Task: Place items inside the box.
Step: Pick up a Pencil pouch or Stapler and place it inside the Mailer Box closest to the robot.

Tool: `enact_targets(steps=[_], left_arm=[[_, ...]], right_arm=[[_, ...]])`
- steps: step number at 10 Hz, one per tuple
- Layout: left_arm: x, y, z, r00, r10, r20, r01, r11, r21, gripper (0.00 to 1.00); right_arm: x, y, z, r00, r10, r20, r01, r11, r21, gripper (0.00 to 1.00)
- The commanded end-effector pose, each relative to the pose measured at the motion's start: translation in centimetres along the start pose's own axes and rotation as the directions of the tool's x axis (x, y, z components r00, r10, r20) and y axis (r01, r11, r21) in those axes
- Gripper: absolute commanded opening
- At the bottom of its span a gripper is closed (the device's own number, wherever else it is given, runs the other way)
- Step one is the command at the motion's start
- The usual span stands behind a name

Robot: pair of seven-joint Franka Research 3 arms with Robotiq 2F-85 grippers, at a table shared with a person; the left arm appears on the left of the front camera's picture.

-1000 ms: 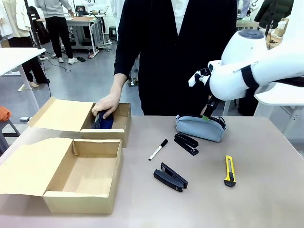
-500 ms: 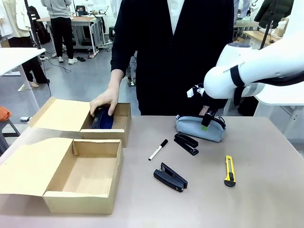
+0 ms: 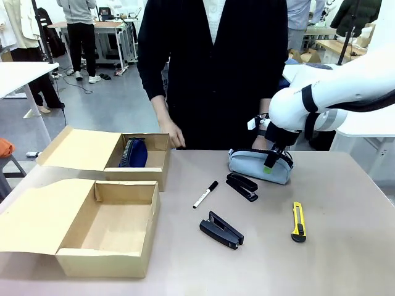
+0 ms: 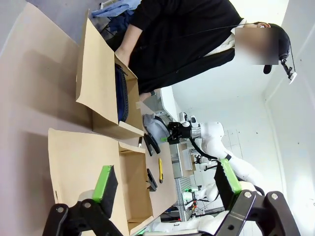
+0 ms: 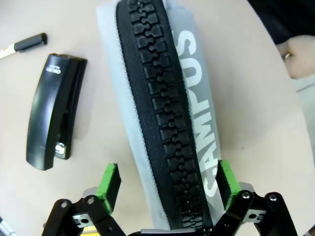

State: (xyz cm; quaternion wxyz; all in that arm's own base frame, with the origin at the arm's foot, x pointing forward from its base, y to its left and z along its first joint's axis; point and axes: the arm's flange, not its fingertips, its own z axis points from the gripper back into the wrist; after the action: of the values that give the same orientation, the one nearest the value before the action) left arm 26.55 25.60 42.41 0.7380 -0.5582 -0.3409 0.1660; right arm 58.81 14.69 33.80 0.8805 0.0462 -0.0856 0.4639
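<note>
The right gripper (image 3: 271, 161) points down onto the right end of the light grey pencil pouch (image 3: 253, 168), which lies at the far side of the table (image 3: 345, 259). One green pad shows against the pouch's front face. A black stapler (image 3: 242, 187) lies just in front of the pouch, and a second black stapler (image 3: 221, 230) lies nearer the camera. The white marker (image 3: 205, 194) lies to their left, the yellow utility knife (image 3: 299, 221) to their right. The large cardboard box (image 3: 111, 259) stands open at front left. Behind it, the smaller box (image 3: 157, 161) holds a dark blue item (image 3: 136, 154). The person's hand (image 3: 174, 135) hovers beside the smaller box.
</note>
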Motion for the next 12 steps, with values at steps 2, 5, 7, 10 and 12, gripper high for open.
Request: enact_targets(steps=[2,5,7,10,12], left_arm=[[0.0,-0.1,0.0,1.000,-0.020,0.012,0.021,1.000,-0.020,1.00],[0.0,-0.1,0.0,1.000,-0.020,0.012,0.021,1.000,-0.020,1.00],[0.0,-0.1,0.0,1.000,-0.020,0.012,0.021,1.000,-0.020,1.00],[0.0,-0.1,0.0,1.000,-0.020,0.012,0.021,1.000,-0.020,1.00],[0.0,-0.1,0.0,1.000,-0.020,0.012,0.021,1.000,-0.020,1.00]], right_arm=[[-0.8,0.5,0.6,0.999,0.020,0.025,-0.021,0.999,0.039,0.00],[-1.5,0.7,1.2,1.000,0.026,0.010,-0.027,0.999,0.045,0.00],[-1.7,1.0,1.2,0.999,0.033,0.004,-0.033,0.998,0.052,0.00],[-2.4,1.7,2.4,1.000,-0.003,0.001,0.003,0.999,0.038,0.00],[-5.9,3.5,7.9,0.981,-0.186,0.054,0.186,0.982,0.012,0.00]])
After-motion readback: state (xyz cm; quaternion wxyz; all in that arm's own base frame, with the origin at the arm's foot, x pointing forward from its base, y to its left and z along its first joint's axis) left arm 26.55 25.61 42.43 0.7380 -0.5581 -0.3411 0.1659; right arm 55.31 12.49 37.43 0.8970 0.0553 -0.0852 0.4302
